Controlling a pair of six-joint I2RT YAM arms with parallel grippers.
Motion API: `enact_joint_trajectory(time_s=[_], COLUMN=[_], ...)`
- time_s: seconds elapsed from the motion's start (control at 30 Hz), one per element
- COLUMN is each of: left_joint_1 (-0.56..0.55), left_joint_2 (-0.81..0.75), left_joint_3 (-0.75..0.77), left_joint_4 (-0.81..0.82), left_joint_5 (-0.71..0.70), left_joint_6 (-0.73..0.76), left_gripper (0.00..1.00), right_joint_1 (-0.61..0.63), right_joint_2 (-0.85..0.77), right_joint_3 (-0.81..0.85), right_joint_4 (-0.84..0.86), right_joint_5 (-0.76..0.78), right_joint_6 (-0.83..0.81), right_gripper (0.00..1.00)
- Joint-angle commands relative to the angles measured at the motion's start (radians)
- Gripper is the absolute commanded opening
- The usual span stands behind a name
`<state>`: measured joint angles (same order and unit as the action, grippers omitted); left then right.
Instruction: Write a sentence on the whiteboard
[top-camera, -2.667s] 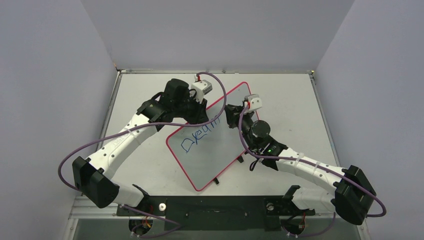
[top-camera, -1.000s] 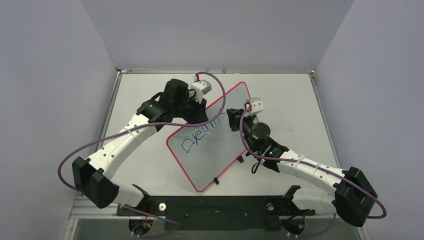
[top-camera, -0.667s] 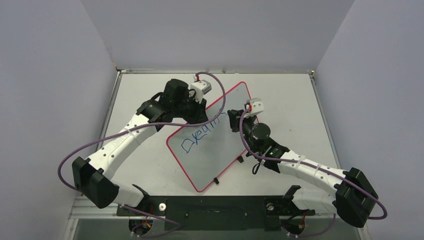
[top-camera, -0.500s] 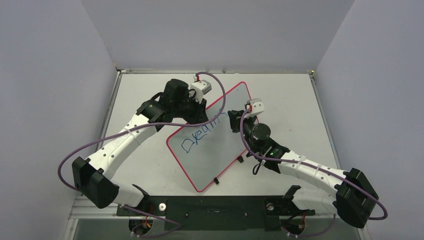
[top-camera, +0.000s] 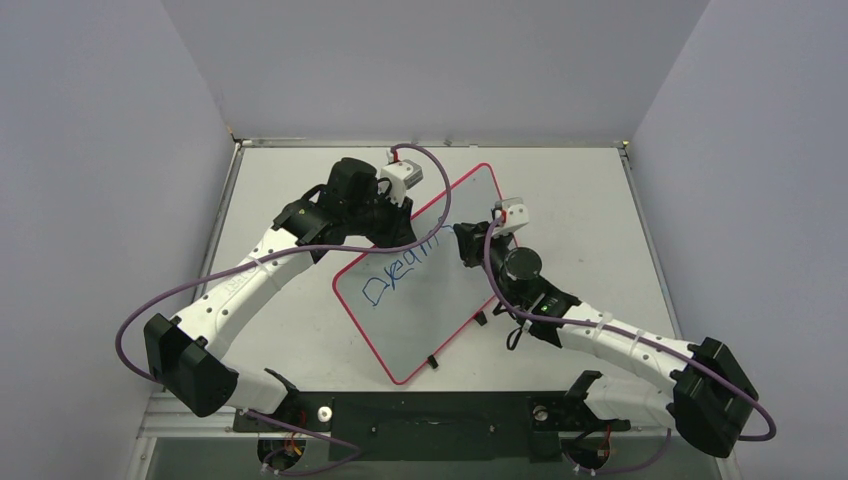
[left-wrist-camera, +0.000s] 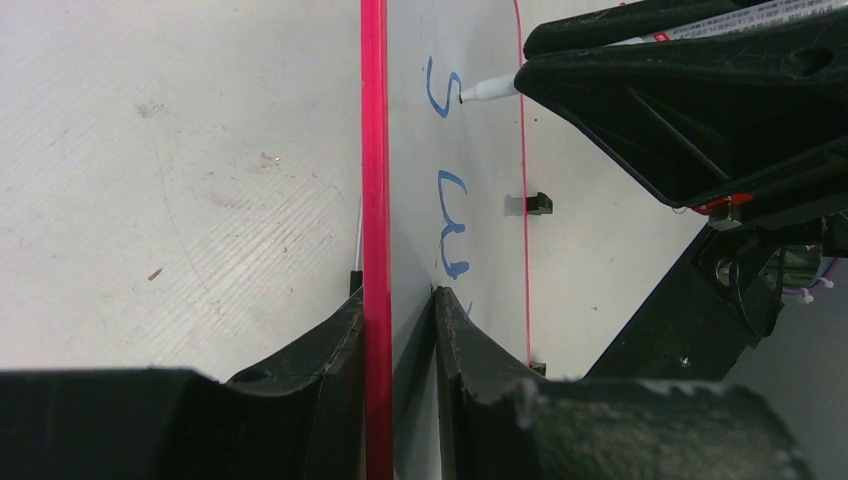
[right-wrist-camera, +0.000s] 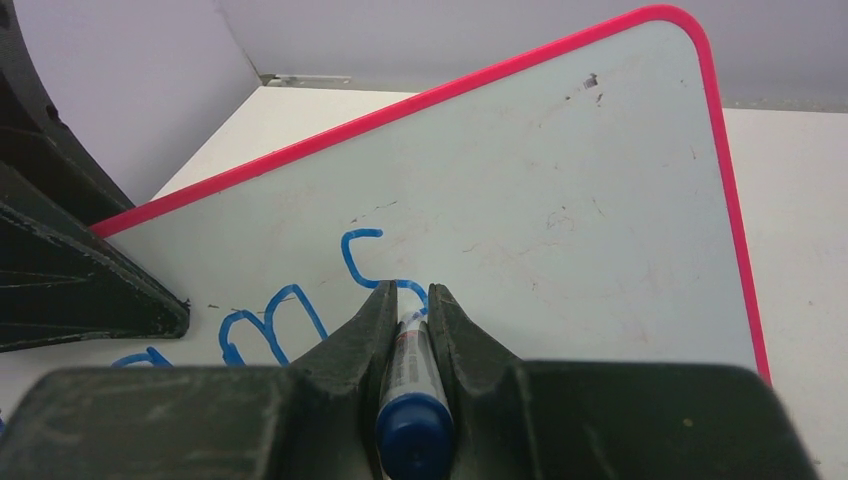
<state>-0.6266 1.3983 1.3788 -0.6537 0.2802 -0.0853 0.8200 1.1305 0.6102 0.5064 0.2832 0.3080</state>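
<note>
Shows the sentence (top-camera: 402, 272) as blue scrawl along the upper part of the whiteboard (top-camera: 425, 335), opening with a looping D and ending in what looks like an S, though hard to read from above. Finds the board held up at a tilt above the table (top-camera: 580, 195), turned diagonally, between the two arms. Has the left claw (left-wrist-camera: 396, 300) pressed onto the red-pink rim, one finger on either side of the edge. Has the right claw (right-wrist-camera: 408, 295) pinching a blue marker (right-wrist-camera: 408, 360), its white tip touching the board at the last letter.
</note>
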Motion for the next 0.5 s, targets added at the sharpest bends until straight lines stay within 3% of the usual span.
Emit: enact_joint_trajectory(time_s=[0.0,0.47], left_joint_1=[0.004,0.004], left_joint_2=[-0.046,-0.061], left_joint_3=[0.024,0.044], left_joint_4=[0.064,0.039], left_joint_5=[-0.057,-0.057], left_joint_6=[0.081,0.08], left_gripper=[0.0,0.0], right_joint_1=[0.025,0.049], right_joint_2=[-0.027,-0.194], right_joint_3=[0.004,0.016], right_joint_4=[-0.01,-0.069], right_joint_5=[-0.056,-0.058], right_joint_6=[0.036,0.026], right_gripper=[0.0,0.0])
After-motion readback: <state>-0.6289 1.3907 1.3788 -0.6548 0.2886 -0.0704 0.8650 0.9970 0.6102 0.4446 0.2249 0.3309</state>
